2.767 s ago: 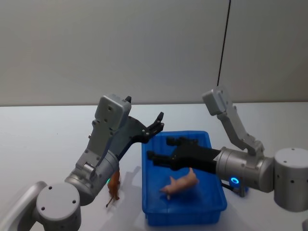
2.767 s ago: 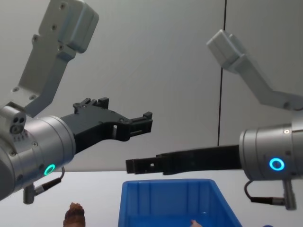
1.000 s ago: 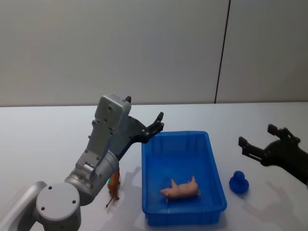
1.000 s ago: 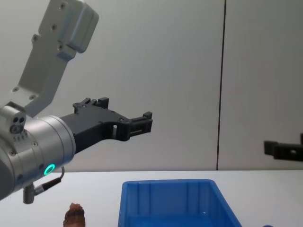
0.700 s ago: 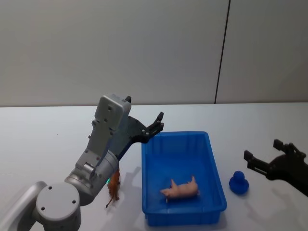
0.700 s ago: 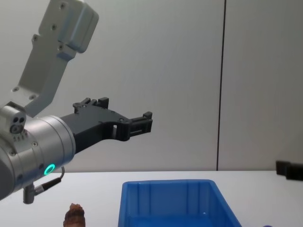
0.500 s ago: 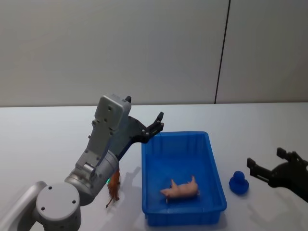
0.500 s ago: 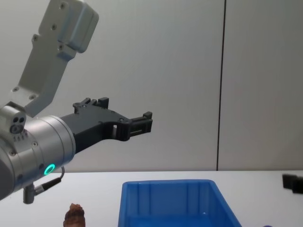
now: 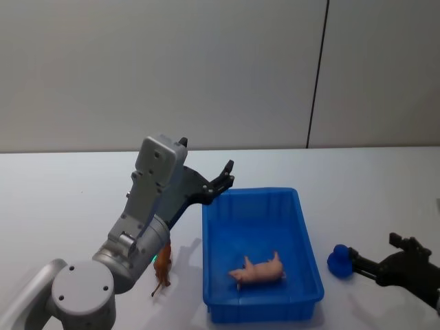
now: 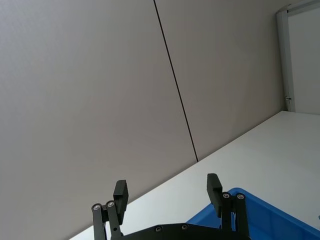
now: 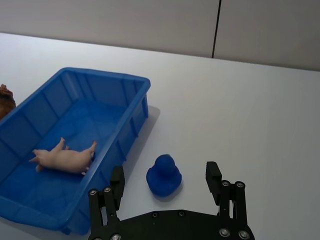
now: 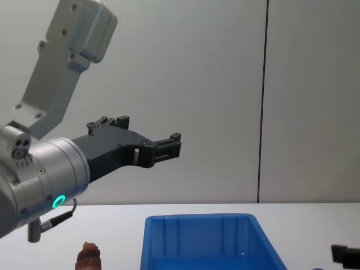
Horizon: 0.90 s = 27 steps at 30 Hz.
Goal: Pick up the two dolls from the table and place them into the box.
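Pink doll (image 9: 258, 269) lies on its side on the floor of the box (image 9: 251, 192), toward the near end, roughly mid-width. Brown doll (image 9: 162, 269) stands on the bench (image 9: 62, 199) just left of the box near its near-left corner, partly hidden by the left arm in the head view; chest view shows its top (image 12: 89, 256) left of the box, not touching it.

Left gripper (image 9: 224, 174) is raised above the box's far-left corner and points far-right. Its fingers (image 10: 120, 192) are apart and hold nothing.

Right gripper (image 9: 373, 247) is low over the bench at the near right, well right of the box. Its fingers (image 11: 117, 178) are spread wide and empty. A small blue toy (image 9: 338, 261) sits on the bench right of the box, apart from its wall. In the right wrist view the toy lies just ahead of that gripper, in line with the gap between the fingers, with neither finger touching it. In the head view the toy is just beside the gripper's left fingertip.
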Motion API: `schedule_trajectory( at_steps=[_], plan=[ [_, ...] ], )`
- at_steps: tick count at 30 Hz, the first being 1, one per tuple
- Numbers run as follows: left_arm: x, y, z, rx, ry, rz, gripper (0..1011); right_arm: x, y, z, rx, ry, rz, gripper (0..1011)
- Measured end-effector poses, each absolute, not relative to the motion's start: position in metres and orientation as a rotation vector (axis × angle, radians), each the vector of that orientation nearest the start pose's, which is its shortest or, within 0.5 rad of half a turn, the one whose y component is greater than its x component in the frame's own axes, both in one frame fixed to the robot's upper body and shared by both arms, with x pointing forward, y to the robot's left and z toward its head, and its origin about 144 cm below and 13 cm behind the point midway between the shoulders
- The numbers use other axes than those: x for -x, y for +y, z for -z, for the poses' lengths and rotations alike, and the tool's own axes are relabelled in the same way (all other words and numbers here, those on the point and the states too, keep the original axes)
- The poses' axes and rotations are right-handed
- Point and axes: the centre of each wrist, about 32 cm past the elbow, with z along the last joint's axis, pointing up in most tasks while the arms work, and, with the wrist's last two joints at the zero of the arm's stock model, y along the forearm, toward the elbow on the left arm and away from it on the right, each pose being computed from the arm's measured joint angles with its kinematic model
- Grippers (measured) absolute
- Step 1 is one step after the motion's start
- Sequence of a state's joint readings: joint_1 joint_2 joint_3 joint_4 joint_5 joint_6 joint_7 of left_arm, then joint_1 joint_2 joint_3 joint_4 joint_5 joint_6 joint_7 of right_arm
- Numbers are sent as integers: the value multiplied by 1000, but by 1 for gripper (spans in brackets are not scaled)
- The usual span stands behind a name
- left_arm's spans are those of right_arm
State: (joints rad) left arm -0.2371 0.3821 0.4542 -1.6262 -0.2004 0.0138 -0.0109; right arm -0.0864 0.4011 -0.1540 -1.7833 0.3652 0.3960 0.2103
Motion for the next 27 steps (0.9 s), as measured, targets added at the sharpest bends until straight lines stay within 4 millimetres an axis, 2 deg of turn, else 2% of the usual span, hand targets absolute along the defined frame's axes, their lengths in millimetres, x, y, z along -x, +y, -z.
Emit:
schedule_trajectory(
  at_steps=[27],
  plan=[
    [-492,198,-1204,-61,-268,-1124,1001,-478,-253,-1146,356,295,1067,1001]
  ],
)
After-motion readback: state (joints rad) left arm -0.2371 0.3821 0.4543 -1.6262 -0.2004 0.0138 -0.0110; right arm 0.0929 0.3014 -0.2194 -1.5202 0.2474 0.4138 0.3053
